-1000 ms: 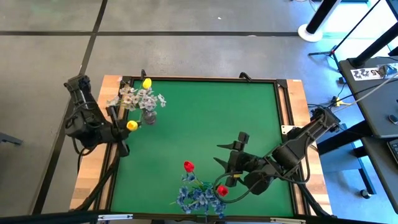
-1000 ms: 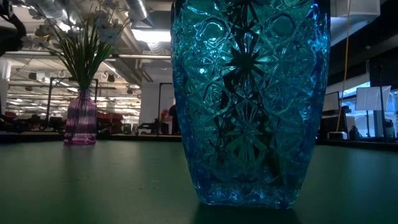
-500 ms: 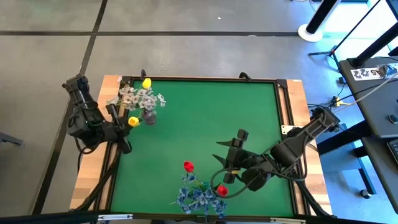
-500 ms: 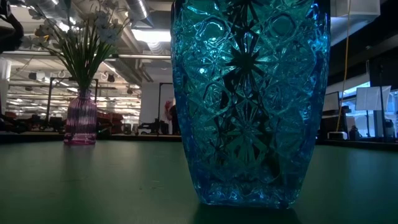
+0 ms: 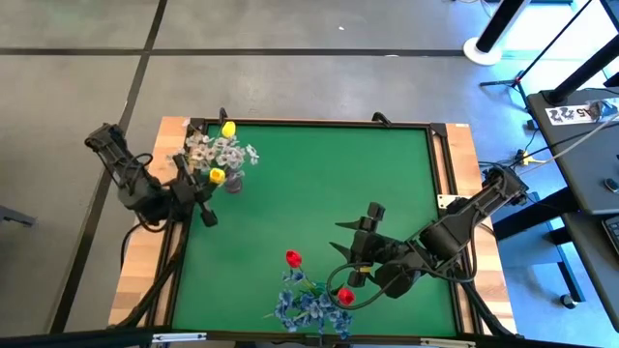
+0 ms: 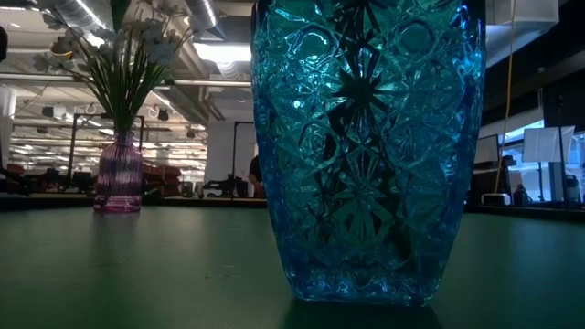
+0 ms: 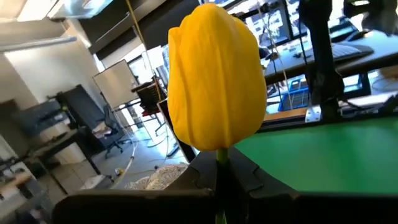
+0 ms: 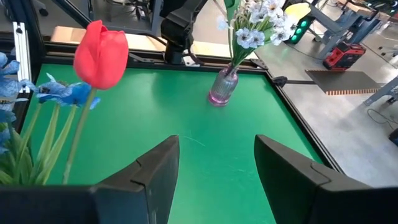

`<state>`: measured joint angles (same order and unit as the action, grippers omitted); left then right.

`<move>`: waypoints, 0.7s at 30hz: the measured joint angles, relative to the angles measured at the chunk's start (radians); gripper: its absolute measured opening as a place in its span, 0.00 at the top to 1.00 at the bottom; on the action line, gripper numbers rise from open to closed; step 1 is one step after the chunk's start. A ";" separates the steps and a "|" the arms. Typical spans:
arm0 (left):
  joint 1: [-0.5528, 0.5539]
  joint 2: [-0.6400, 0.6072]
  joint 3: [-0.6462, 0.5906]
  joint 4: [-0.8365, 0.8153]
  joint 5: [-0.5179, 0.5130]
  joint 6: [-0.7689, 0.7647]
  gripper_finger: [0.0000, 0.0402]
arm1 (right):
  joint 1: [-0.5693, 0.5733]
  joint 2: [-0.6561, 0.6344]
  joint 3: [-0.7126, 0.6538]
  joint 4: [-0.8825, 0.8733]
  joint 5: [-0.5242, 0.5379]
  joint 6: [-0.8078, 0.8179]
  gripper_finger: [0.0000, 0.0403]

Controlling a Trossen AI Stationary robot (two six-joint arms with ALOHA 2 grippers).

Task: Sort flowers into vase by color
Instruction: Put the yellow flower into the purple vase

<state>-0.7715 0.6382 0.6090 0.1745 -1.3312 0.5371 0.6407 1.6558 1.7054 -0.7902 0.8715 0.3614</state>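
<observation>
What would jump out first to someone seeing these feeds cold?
The blue vase fills the low view, standing at the near edge of the green table. Next, the yellow tulip held in the left gripper beside the pink vase of white sprays. The right gripper hangs open by the red tulips.

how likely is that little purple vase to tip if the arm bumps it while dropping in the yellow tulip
Probably fairly easily. The purple vase looks slim and narrow-footed, and its white sprays fan out well above the rim, so it seems top-heavy. It appears to be ribbed glass, so it may slide on the green mat or break if knocked over. The left gripper, shut on the yellow tulip, is already close.
</observation>
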 joint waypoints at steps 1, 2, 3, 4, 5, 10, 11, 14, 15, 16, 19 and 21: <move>0.013 0.000 0.000 -0.001 0.015 -0.016 1.00 | 0.000 0.000 0.000 0.000 0.000 0.000 0.48; 0.026 0.000 0.000 -0.001 0.039 -0.034 1.00 | 0.000 0.000 0.000 0.000 0.000 0.000 0.48; 0.038 0.000 0.000 -0.001 0.068 -0.051 1.00 | 0.000 0.000 0.000 0.000 0.000 0.000 0.48; 0.051 0.000 0.000 -0.002 0.094 -0.065 1.00 | 0.000 0.000 0.000 0.000 0.000 0.000 0.48; 0.065 0.000 0.000 -0.002 0.119 -0.079 1.00 | 0.000 0.000 0.000 0.000 0.000 0.000 0.48; 0.133 0.003 0.000 -0.003 0.200 -0.139 1.00 | 0.000 0.000 0.000 0.000 0.000 0.000 0.48; 0.145 0.003 0.000 -0.003 0.225 -0.148 1.00 | 0.000 0.000 0.000 0.001 0.000 0.000 0.48; 0.179 0.003 0.000 -0.002 0.297 -0.176 1.00 | 0.000 0.000 0.000 0.000 -0.001 0.000 0.48; 0.188 0.003 0.000 -0.002 0.305 -0.181 1.00 | 0.000 0.000 0.000 0.000 -0.001 0.000 0.48; 0.194 0.003 0.000 -0.002 0.305 -0.185 1.00 | 0.000 0.000 0.000 0.000 -0.001 0.000 0.48; 0.200 0.003 0.000 0.001 0.305 -0.185 1.00 | 0.000 0.000 0.000 0.000 -0.001 0.000 0.48; 0.199 0.001 0.000 0.019 0.305 -0.172 1.00 | 0.000 0.000 0.000 0.000 -0.001 0.000 0.48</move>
<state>-0.5728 0.6392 0.6090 0.1937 -1.0263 0.3647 0.6407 1.6562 1.7054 -0.7903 0.8707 0.3614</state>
